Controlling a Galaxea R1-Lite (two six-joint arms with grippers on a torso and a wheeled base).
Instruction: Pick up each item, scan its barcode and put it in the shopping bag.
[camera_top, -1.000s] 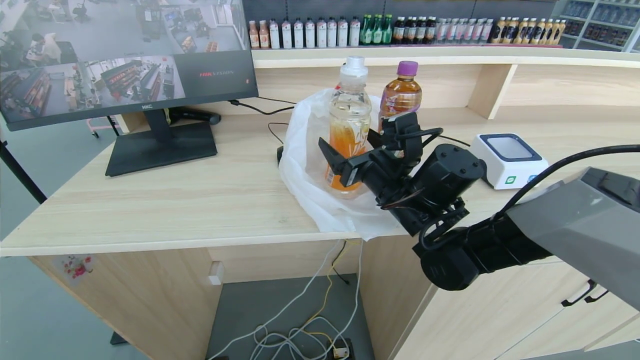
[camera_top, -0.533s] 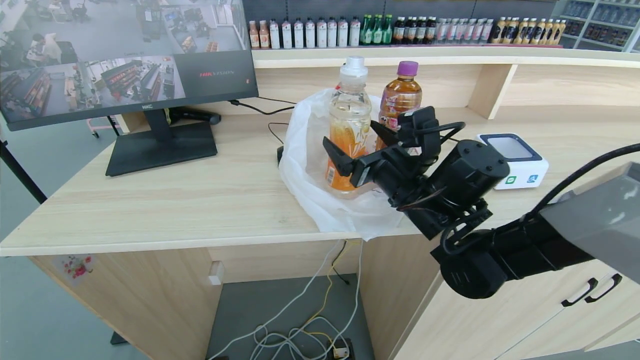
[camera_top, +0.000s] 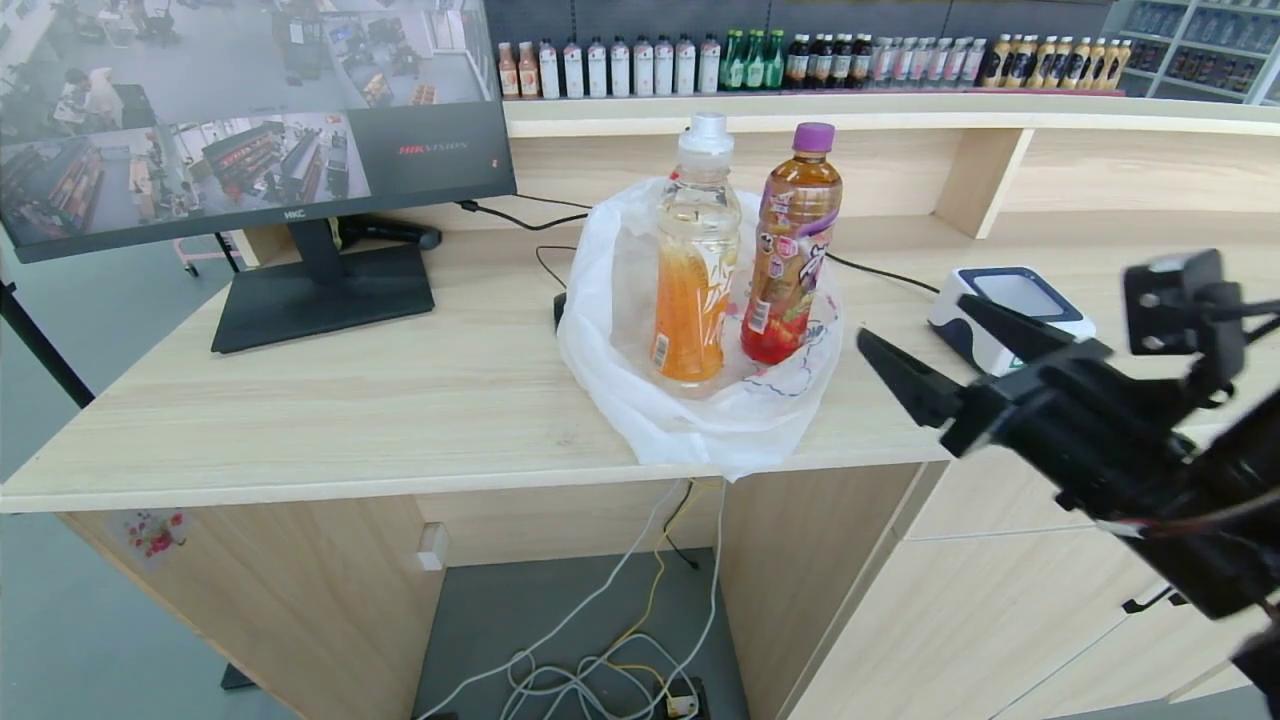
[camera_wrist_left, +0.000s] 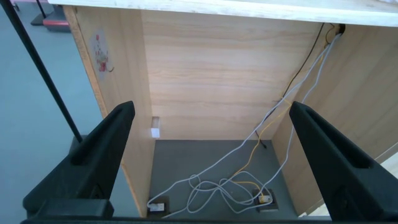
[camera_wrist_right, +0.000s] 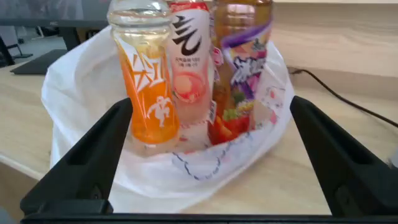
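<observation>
Bright, even, diffuse light. Shadows soft; space under counter dimmer. White shopping bag nearly washed out. Counter edge bows in head view.

— What sort of place is this?
— A shop: rows of bottled drinks on a shelf behind a wooden counter, a scanner on it, and a monitor showing security-camera views.

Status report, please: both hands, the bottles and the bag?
Right hand open, empty, near the scanner. Left hand open, below counter level. Orange bottle, purple-capped bottle upright in shopping bag. Nothing blocks it.
</observation>
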